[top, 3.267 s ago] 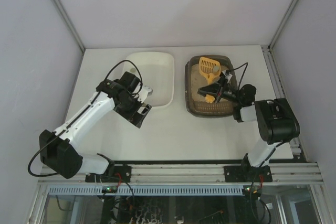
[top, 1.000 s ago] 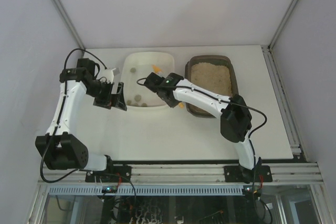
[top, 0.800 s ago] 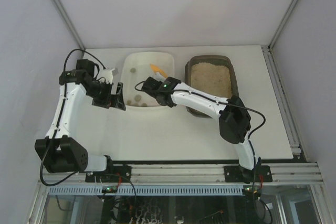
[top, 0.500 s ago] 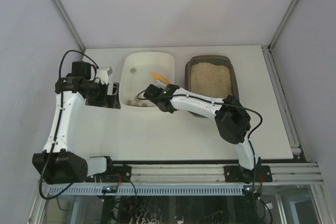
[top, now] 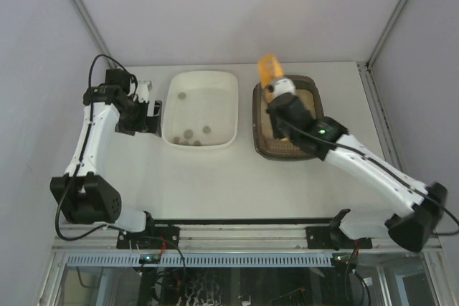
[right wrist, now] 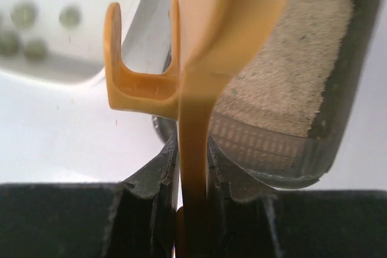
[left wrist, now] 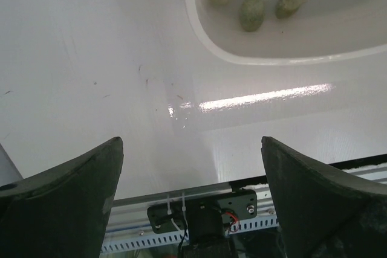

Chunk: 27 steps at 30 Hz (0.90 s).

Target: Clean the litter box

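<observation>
Centre frame, the right gripper [right wrist: 193, 167] clenches the yellow plastic scoop [top: 268, 69] over the dark brown plastic litter box [top: 287, 150]; upper left, the left gripper [left wrist: 190, 146] stands released.

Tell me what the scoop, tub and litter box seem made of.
Scoop: likely moulded plastic, orange-yellow, smooth, slightly translucent at its edges. Tub: probably glossy white plastic; its rounded rim shows soft highlights. Litter box: dark brown plastic, apparently semi-gloss, with fine ribs on its wall. Litter: beige, matte, sandy grains.
</observation>
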{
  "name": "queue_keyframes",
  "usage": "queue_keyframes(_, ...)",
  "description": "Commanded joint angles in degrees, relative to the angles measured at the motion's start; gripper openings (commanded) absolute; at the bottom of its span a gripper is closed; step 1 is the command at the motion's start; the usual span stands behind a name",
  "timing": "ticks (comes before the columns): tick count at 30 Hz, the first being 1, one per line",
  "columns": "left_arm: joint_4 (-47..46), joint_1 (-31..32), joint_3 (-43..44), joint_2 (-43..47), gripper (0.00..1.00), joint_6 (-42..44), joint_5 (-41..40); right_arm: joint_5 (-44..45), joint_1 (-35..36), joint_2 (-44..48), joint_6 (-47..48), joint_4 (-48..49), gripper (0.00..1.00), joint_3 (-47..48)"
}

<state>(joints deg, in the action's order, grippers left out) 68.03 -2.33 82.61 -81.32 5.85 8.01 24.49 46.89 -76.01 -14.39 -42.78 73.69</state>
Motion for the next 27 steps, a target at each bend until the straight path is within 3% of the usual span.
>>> queue_keyframes(1,3.06,1.86,5.73,-4.03,1.0,1.87,-1.51,-7.54,-8.08,8.09,-4.73,7.22,0.0,-5.82)
queue_keyframes(6,3.53,3.56,10.01,-6.97,1.0,3.18,1.01,-11.01,-13.68,6.79,-5.41,7.68,0.0,-9.07)
queue_keyframes(17,-0.57,9.2,38.46,-22.05,1.0,-0.08,3.81,-25.37,-23.77,-2.75,-9.24,8.12,0.0,-7.83)
queue_keyframes(23,-1.94,14.26,44.9,-29.33,1.0,-1.2,1.99,-35.13,-28.55,-12.6,-6.34,1.13,0.0,0.62)
queue_keyframes(27,-7.2,16.14,44.76,-30.01,1.0,-3.06,2.23,-42.53,-31.75,-25.05,-3.83,-5.27,0.0,10.19)
